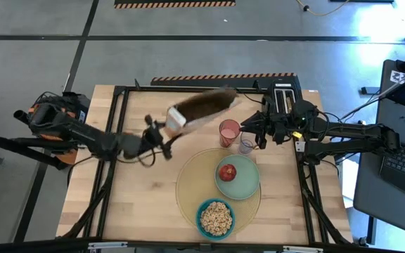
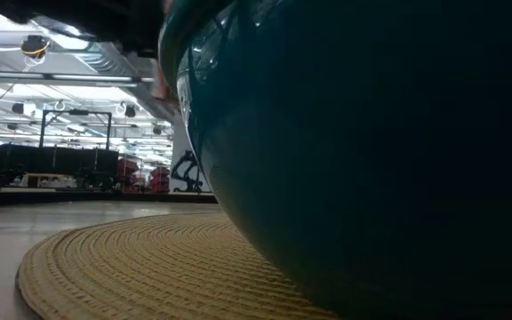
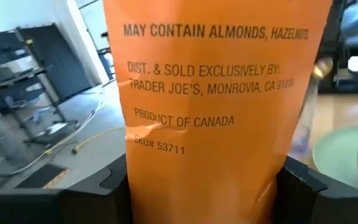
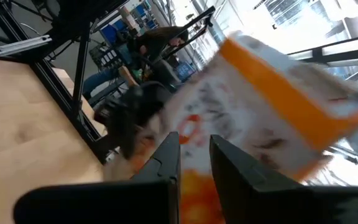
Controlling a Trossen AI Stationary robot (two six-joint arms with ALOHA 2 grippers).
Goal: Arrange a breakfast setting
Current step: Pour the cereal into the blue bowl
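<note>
Reaching across from the table's left edge, the left gripper [image 1: 162, 137] clamps an orange cereal bag [image 1: 201, 109], tilted above the bare table beside the round yellow placemat [image 1: 188, 184]; the right gripper [image 1: 255, 133], fingers nearly together, hovers beside the pink cup [image 1: 229, 131].

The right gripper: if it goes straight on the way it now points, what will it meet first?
Probably the orange bag held by the left gripper. The right gripper, fingers nearly shut and holding nothing visible, points at it in the right wrist view. The depth between them is unclear.
</note>
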